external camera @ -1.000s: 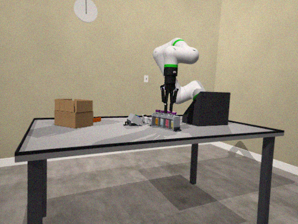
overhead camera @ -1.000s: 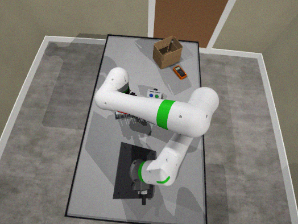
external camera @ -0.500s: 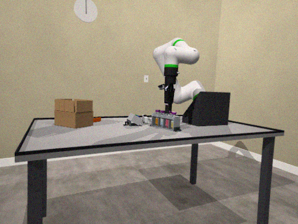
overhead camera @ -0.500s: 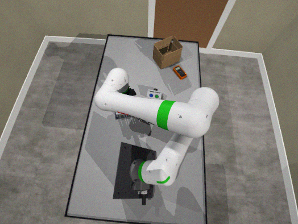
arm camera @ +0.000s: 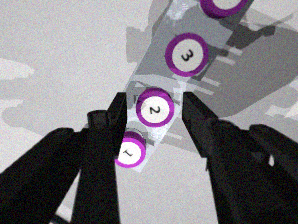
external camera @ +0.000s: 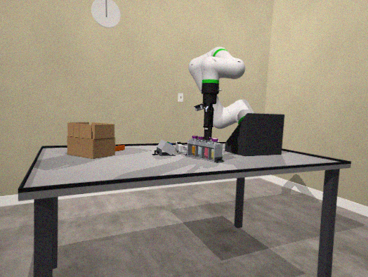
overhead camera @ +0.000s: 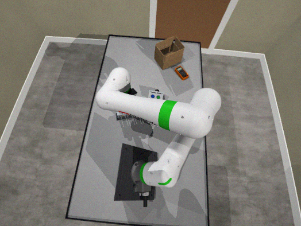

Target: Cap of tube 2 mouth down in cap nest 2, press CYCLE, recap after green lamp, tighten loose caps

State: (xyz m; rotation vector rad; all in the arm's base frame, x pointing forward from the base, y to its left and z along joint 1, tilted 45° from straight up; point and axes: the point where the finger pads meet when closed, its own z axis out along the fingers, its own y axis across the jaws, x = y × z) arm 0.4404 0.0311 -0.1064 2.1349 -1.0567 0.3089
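In the wrist view the tube rack (arm camera: 192, 60) runs from lower left to upper right, with purple-rimmed caps 1 (arm camera: 130, 152), 2 (arm camera: 155, 108), 3 (arm camera: 186, 55) and 4 (arm camera: 225, 5) all on their tubes. My gripper (arm camera: 154, 106) points straight down over tube 2. Its two black fingers stand on either side of cap 2 with a small gap on each side, so it is open around the cap. In the exterior view the gripper (external camera: 208, 135) reaches down to the cap tops of the rack (external camera: 204, 149). The cap tray and its lamps are mostly hidden by the arm.
The key housing with the blue and green keys (overhead camera: 155, 95) lies just beyond the rack. A cardboard box (overhead camera: 169, 52) and an orange multimeter (overhead camera: 181, 72) sit at the far end of the table. The arm's black base block (external camera: 256, 135) stands beside the rack.
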